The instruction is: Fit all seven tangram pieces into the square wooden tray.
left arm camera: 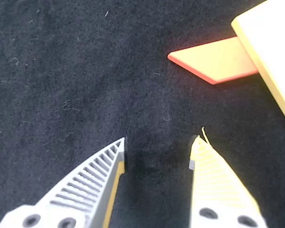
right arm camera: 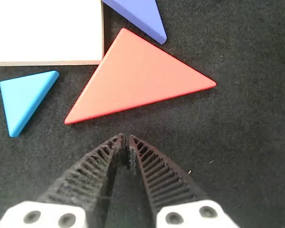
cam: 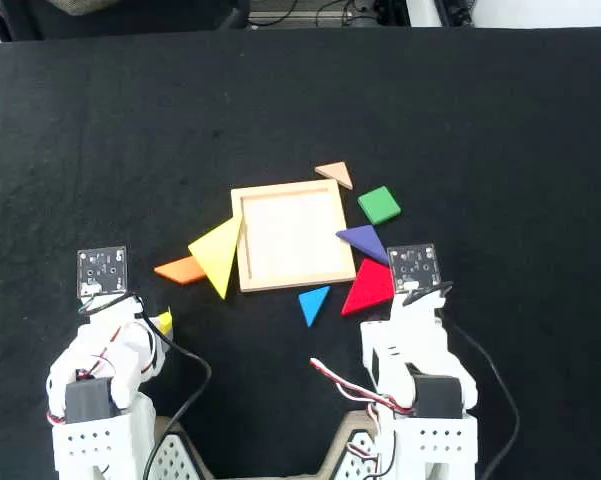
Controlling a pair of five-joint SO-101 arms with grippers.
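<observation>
The square wooden tray (cam: 290,237) lies mid-table with nothing in it. Along its left edge lies a big yellow triangle (cam: 218,254), with an orange parallelogram (cam: 180,269) beside that. A tan triangle (cam: 335,174), a green square (cam: 379,204) and a purple triangle (cam: 365,241) lie by the tray's far right side. The red triangle (cam: 370,287) and a small blue triangle (cam: 314,302) lie at its near right corner. My left gripper (left arm camera: 159,149) is open over bare cloth, short of the orange parallelogram (left arm camera: 218,59). My right gripper (right arm camera: 124,142) is shut and empty, just short of the red triangle (right arm camera: 137,78).
Black cloth covers the whole table (cam: 100,130), with wide free room at the far side and on the left. Both arm bases stand at the near edge, with cables trailing between them. The tray's corner (right arm camera: 47,31) and the blue triangle (right arm camera: 23,97) lie near my right gripper.
</observation>
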